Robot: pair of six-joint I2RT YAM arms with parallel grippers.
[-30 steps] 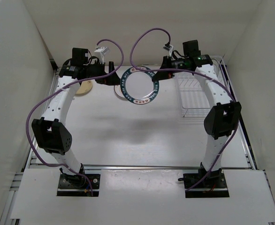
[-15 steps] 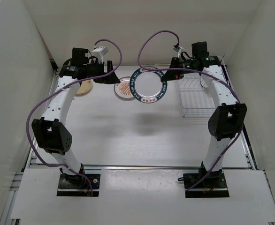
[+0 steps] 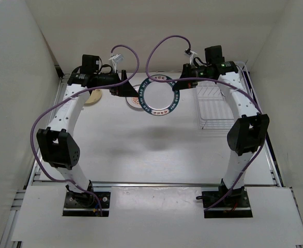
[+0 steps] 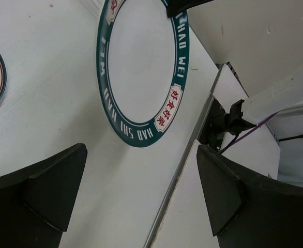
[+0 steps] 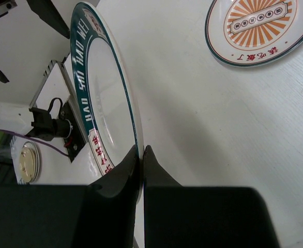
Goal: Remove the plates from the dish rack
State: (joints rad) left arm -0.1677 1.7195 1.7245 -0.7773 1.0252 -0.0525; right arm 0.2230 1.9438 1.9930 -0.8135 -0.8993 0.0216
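- Top view: the right claw (image 3: 178, 82) pinched the ringed plate (image 3: 160, 96) by its right rim, left of the dish rack (image 3: 216, 111), face tilted upward.
- Left wrist: the left claw (image 4: 141, 199) stood spread, with the plate ahead of it, untouched.
- Right wrist: the plate ran edge-on away from the claw, and an orange plate (image 5: 255, 26) lay flat beyond.

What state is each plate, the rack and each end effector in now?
Ringed plate: held by its rim, tilted, in the air.
Orange plate: flat on the table.
Tan plate: on the table, partly hidden.
Dish rack: no plate visible inside.
Left end effector: open, empty.
Right end effector: shut on the ringed plate.
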